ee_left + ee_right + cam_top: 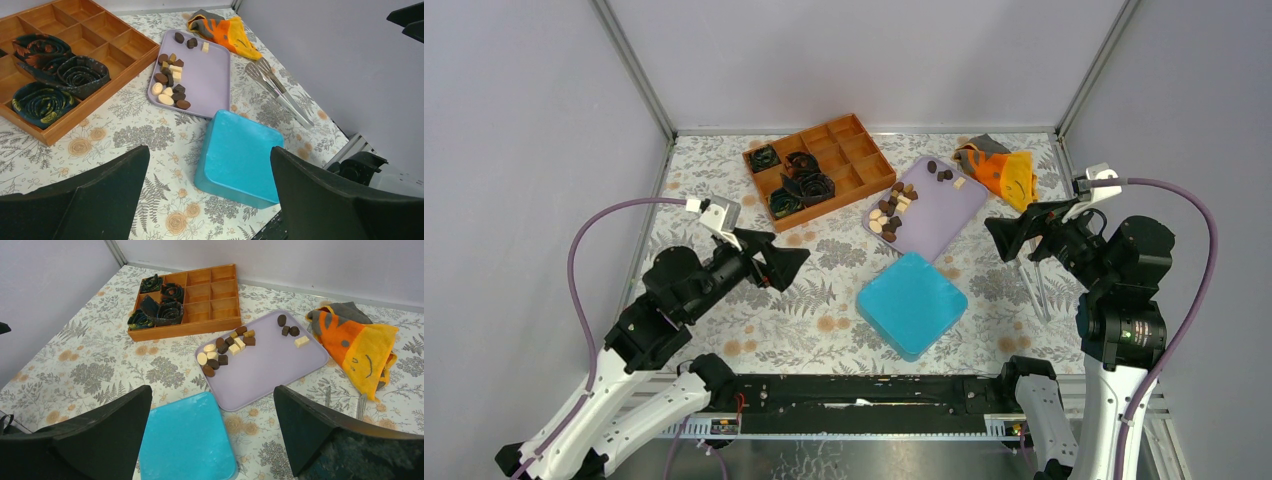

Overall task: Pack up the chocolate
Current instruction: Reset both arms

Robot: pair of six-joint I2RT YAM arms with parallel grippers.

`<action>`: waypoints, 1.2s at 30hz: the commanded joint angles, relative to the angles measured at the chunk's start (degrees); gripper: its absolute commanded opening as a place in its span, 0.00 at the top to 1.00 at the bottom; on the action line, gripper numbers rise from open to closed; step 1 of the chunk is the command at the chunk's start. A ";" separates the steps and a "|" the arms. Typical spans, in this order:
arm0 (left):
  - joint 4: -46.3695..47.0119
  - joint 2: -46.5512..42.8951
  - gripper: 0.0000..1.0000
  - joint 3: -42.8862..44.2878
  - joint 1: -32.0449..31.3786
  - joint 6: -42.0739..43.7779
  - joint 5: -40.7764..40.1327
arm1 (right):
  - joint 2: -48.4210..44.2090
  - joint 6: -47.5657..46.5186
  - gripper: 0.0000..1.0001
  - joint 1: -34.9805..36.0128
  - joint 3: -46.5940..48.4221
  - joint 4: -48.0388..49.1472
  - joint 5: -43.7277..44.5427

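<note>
Lavender plastic carries the whole job. From the top view, the chocolate lies on a purple tray at mid-table. Most of it is bunched at the tray's left edge, with a few pieces apart near the far corner. We see the wooden box just left of the tray and a teal container nearer the arms. The left gripper and the right gripper both hang above the floral table, holding nothing.

From the left wrist we get what the top view only hints at. The jaws stand wide apart, dark fabric rolls fill some of the box's compartments while others are bare, and tongs lie right of the tray and container.

From the right wrist, the jaws are likewise spread and empty. Here single pieces read best: dark, mid brown and cream, many touching. An orange cloth sits just beside the tray's far right corner.

We judge the risks so. Broad fingers pushed into that tight bunch could shove neighbours or skid one off the tray. A low reach could clip the teal container, and a fabric roll could be nudged as a piece goes in the box.
</note>
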 commanded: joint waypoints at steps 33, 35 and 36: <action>5.42 -2.85 0.01 3.10 0.19 -2.33 6.78 | -0.03 9.33 0.00 -0.41 6.87 2.36 3.81; 5.98 -2.90 0.01 3.36 0.20 -2.51 7.18 | -0.03 8.68 0.00 -0.41 6.92 2.57 3.69; 6.31 -2.85 0.01 3.94 0.17 -2.64 7.46 | -0.07 8.10 0.00 -0.41 6.92 2.62 3.34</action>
